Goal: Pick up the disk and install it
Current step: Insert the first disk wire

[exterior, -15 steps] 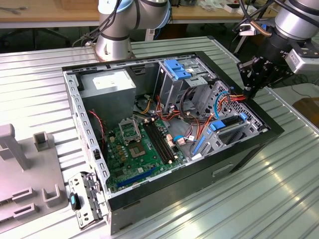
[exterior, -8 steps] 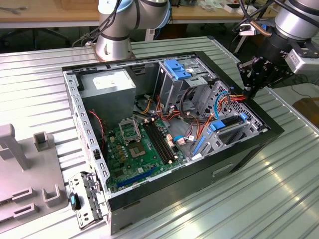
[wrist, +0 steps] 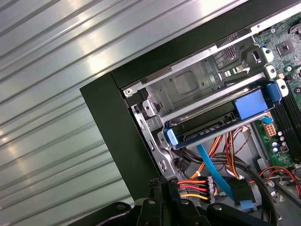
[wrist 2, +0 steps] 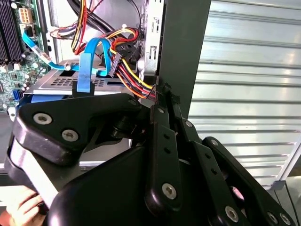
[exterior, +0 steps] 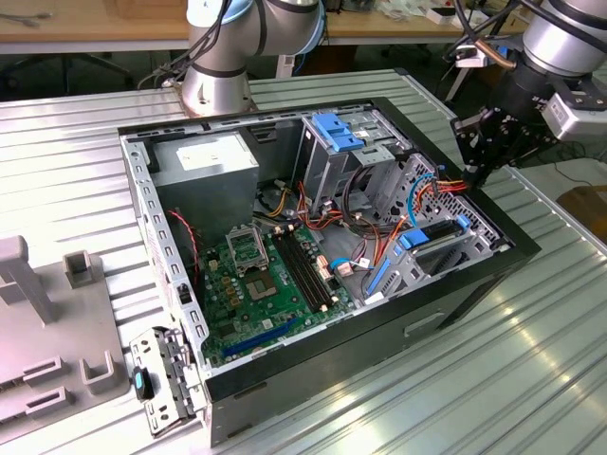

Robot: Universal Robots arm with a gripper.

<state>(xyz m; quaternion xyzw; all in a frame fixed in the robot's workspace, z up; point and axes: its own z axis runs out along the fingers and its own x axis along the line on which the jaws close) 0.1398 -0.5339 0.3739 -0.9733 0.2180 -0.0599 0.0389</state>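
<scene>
Pincer [exterior: 477, 171] fingers [wrist 2: 162, 101] stand nearly closed at the open computer case's [exterior: 237, 403] rim, gripping a bundle of red, orange and yellow cables [wrist: 193, 189]. Nearby, the disk [wrist: 216, 123] with its blue rails sits in the grey metal cage [exterior: 446, 248] inside the case, on the ribbed metal table [exterior: 531, 379].

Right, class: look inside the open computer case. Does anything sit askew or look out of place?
Not the disk with blue rails: it lies level in its grey cage. The end effector hovers beside it by the case edge.
</scene>
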